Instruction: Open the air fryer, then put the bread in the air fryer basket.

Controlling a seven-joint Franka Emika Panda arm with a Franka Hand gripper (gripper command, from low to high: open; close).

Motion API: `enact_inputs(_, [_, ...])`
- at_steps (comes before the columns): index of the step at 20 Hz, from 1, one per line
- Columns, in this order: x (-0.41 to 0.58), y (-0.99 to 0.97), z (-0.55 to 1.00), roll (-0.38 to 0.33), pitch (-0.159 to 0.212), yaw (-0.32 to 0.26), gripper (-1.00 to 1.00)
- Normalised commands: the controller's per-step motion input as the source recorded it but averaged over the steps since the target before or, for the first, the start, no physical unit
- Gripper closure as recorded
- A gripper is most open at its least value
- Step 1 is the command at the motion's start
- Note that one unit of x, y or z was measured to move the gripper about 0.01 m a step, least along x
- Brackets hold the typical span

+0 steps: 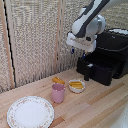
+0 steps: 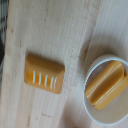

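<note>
The pincer (image 1: 73,50) hangs in the air above the counter (image 1: 100,102), holding nothing; its fingers stand wide. Below it lies the bread (image 1: 58,80), flat on the wood, with pale score lines visible in the wrist view (image 2: 45,73). Just beside the bread sits a small white bowl (image 1: 76,85) of yellow strips. A pink cup (image 1: 58,93) and a patterned plate (image 1: 30,111) stand nearer the camera. The air fryer (image 1: 116,47) stands at the exterior view's right, its basket (image 1: 102,70) pulled out, handle (image 1: 88,71) facing the bowl.
</note>
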Motion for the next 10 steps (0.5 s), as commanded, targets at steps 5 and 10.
enact_inputs(5, [0.381,0.16,0.04,0.096,0.000,0.267,-1.00])
enact_inputs(10, [0.239,0.69,-0.05,0.080,0.000,0.102,-1.00])
